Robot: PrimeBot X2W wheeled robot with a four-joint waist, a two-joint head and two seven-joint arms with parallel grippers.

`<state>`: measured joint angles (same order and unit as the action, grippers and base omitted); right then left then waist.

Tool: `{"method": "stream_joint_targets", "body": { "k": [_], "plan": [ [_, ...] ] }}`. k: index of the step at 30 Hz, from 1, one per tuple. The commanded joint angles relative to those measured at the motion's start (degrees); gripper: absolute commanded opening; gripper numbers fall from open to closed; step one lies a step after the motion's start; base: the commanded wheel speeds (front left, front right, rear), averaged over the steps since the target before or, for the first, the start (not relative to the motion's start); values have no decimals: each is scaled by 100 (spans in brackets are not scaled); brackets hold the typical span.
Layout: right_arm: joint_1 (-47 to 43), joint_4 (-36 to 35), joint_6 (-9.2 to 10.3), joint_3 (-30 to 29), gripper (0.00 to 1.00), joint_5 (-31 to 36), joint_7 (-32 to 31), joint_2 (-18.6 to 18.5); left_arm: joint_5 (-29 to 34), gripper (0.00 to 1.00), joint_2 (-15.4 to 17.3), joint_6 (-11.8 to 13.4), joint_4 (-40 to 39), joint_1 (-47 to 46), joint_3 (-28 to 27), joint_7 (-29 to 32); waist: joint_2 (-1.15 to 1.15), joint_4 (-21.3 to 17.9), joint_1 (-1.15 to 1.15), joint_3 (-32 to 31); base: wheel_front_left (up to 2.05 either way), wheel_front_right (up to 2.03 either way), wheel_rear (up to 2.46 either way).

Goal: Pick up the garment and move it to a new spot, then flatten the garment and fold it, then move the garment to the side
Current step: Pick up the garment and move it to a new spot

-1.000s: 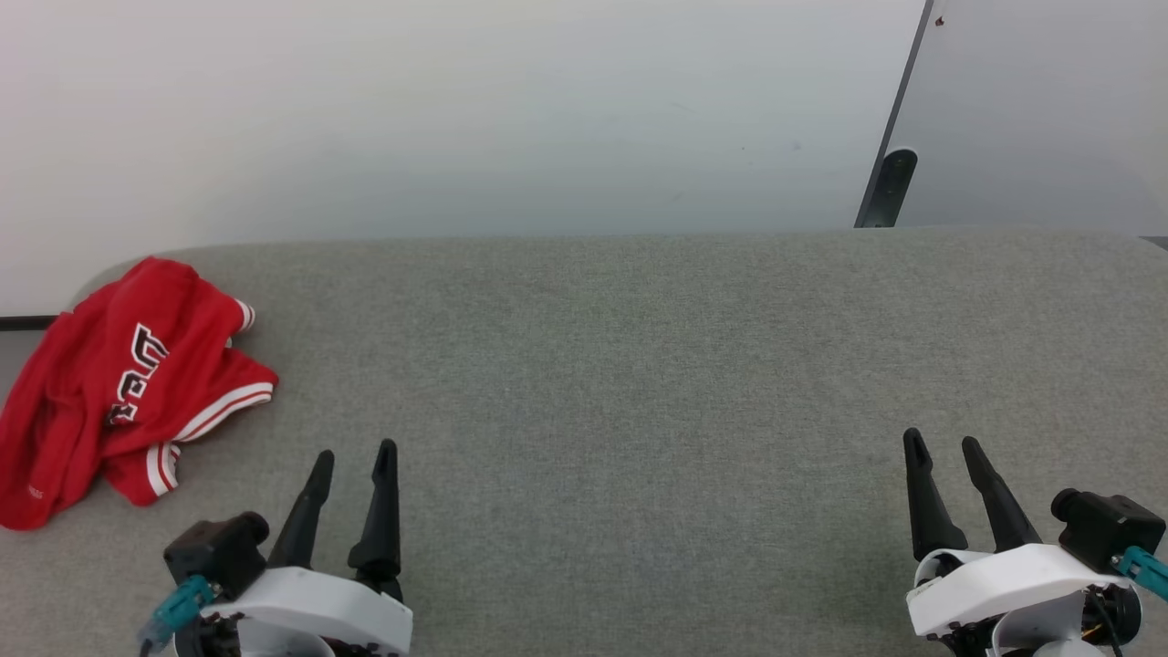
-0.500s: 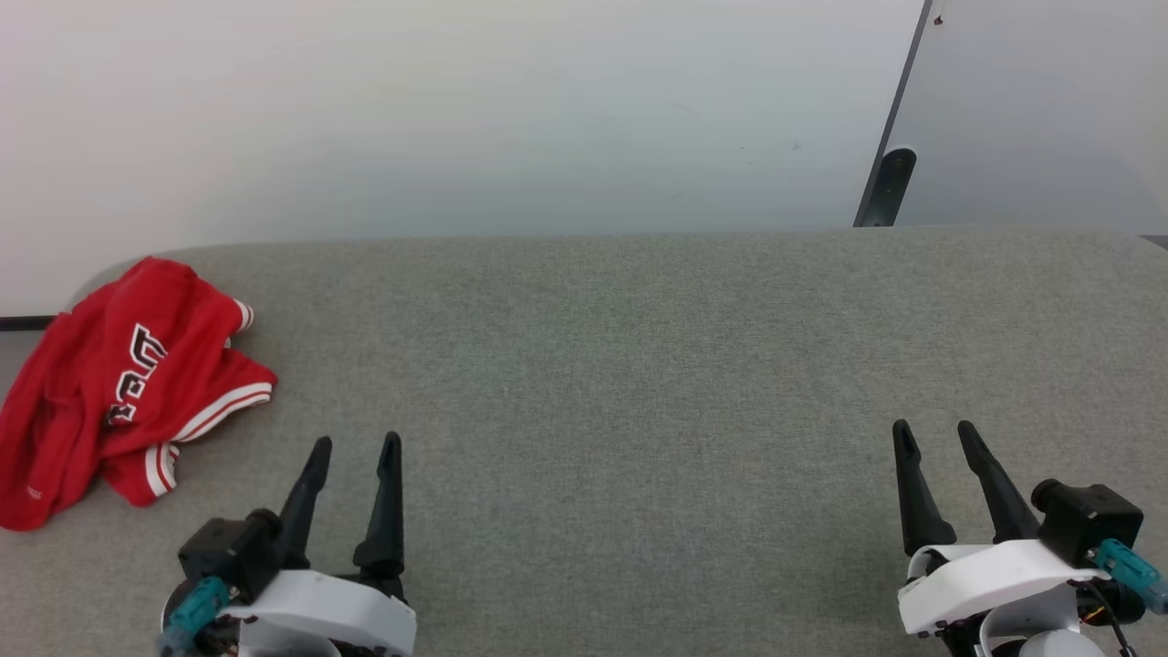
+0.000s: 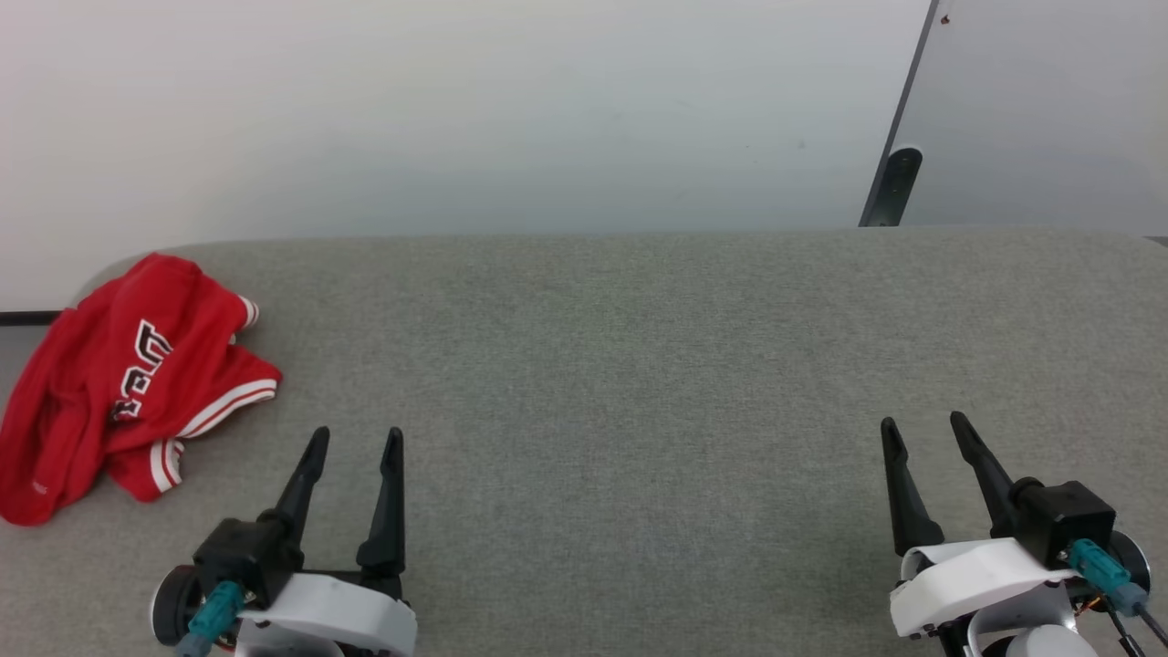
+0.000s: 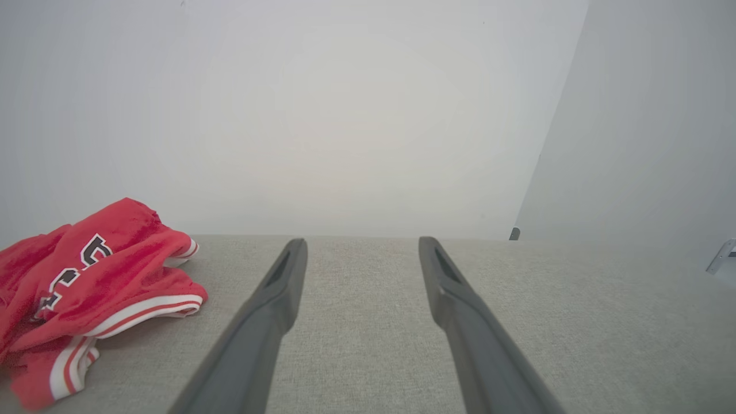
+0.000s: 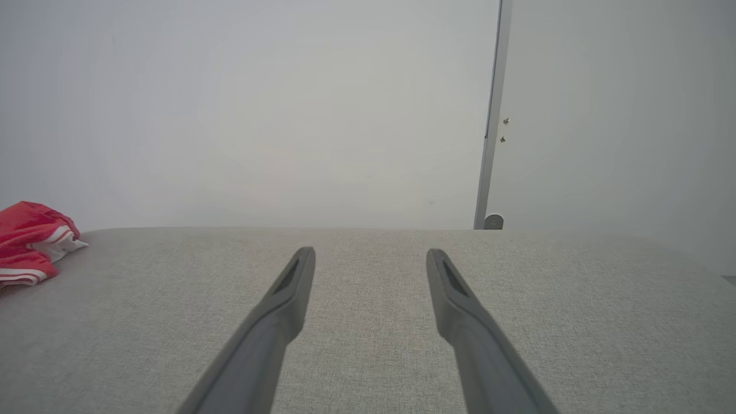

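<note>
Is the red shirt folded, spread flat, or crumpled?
Crumpled: the shirt lies in a loose heap, its lettering creased and striped trim bunched.

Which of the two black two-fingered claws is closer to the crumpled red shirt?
The left gripper, black-fingered; the red striped-trim shirt lies beside it, while the right gripper sits far across the grey surface.

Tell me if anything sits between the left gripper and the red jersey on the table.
Nothing visible does. The left gripper is open, and just grey table lies between it and the crumpled red jersey, which lies apart, off to its left.
</note>
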<state>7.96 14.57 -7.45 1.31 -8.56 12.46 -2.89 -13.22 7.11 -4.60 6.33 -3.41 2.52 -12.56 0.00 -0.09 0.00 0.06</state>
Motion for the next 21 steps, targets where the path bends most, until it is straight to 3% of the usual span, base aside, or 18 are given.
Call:
{"method": "stream_joint_targets", "body": {
  "k": [1, 9, 21],
  "plan": [
    [99, -14, -5, 28, 100, 133, 51, 3, 110, 100, -17, -26, -44, -1, -19, -29, 0, 20, 0, -9, 0, 0, 0],
    [88, 38, -5, 224, 100, 506, 133, 4, 442, 100, -14, -17, 67, -27, -185, -126, 0, 302, 0, -119, 0, 0, 0],
    [90, 222, -5, 772, 100, 889, 261, 5, 945, 100, 78, 76, 198, 175, -564, -248, 0, 1189, 0, -504, 0, 0, 0]
  ]
}}
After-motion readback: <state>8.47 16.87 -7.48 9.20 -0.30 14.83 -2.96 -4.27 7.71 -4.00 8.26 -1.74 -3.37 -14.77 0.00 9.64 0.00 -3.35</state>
